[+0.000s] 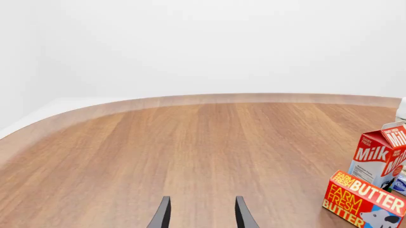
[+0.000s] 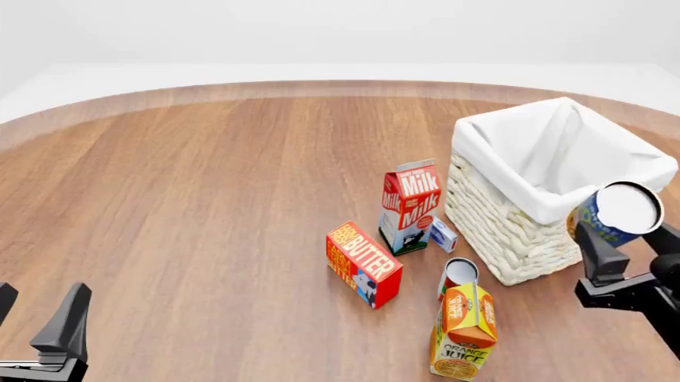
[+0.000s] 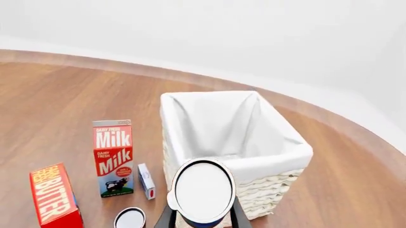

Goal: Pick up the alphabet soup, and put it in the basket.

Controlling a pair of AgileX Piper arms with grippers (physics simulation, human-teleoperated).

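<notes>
The alphabet soup [image 2: 616, 213], a short can with a blue and yellow label and a pale flat top, hangs tilted above the table with my right gripper [image 2: 629, 239] shut on it. It sits just off the near right corner of the basket [image 2: 499, 215], a big white wicker one with a cloth liner. In the right wrist view the alphabet soup's top [image 3: 203, 190] fills the space between the fingers, with the basket [image 3: 266, 156] right behind it. My left gripper [image 2: 41, 301] stays open over bare wood at the near left, with nothing between its fingers [image 1: 162, 214].
A milk carton [image 2: 409, 205], a small white box [image 2: 443, 234] and a butter box [image 2: 364, 264] stand left of the basket. A red-and-white can [image 2: 459, 274] and an orange juice carton [image 2: 466, 330] stand in front of it.
</notes>
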